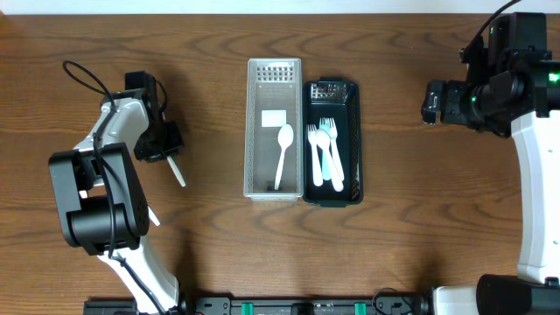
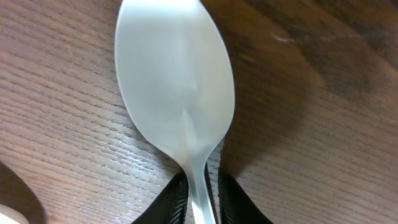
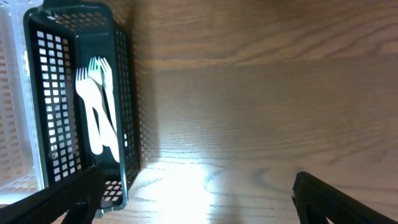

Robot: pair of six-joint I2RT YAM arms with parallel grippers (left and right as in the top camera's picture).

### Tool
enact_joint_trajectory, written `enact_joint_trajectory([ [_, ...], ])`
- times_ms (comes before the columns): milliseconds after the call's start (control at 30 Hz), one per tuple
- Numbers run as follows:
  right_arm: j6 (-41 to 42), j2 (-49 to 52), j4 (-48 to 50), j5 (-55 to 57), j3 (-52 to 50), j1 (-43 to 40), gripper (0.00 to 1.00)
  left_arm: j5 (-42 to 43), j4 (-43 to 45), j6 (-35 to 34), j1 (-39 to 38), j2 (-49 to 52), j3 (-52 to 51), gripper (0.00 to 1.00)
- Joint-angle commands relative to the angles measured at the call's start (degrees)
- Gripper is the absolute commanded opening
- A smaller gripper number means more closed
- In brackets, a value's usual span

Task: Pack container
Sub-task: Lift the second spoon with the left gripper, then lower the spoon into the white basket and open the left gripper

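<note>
My left gripper [image 1: 164,147] [image 2: 202,190] is closing around the neck of a white plastic spoon [image 2: 177,81], whose end shows in the overhead view [image 1: 178,171], low over the wood at the table's left. A clear basket [image 1: 248,131] at the centre holds one white spoon [image 1: 283,153]. Touching its right side, a black basket [image 1: 359,140] holds several white and pale blue forks [image 1: 324,156]. My right gripper [image 1: 429,103] [image 3: 199,199] is open and empty, to the right of the black basket [image 3: 124,93], with the forks [image 3: 93,118] in its view.
Bare wooden tabletop [image 1: 437,219] surrounds the two baskets. The clear basket's wall shows at the left edge of the right wrist view [image 3: 12,93]. A black cable [image 1: 83,77] loops off the left arm.
</note>
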Motion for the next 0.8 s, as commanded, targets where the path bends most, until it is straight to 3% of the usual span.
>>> enact_joint_trajectory([
  [0, -0.8, 0.2, -0.2, -0.3, -0.3, -0.4, 0.99, -0.5, -0.5, 0.0, 0.2, 0.9, -0.2, 0.18],
  [67, -0.8, 0.2, -0.2, -0.2, -0.3, -0.4, 0.98, -0.5, -0.6, 0.0, 0.2, 0.9, -0.2, 0.11],
  [467, -1.0, 0.2, -0.2, -0.2, -0.3, -0.4, 0.99, -0.5, -3.2, 0.0, 0.1, -1.4, 0.1, 0.06],
  [633, -1.0, 0.2, -0.2, -0.2, -0.3, -0.4, 0.99, -0.5, -9.5, 0.0, -2.8, -10.2, 2.8, 0.06],
  [767, -1.0, 0.2, -0.2, -0.2, -0.3, -0.4, 0.99, -0.5, -15.7, 0.0, -10.3, -21.0, 5.8, 0.06],
])
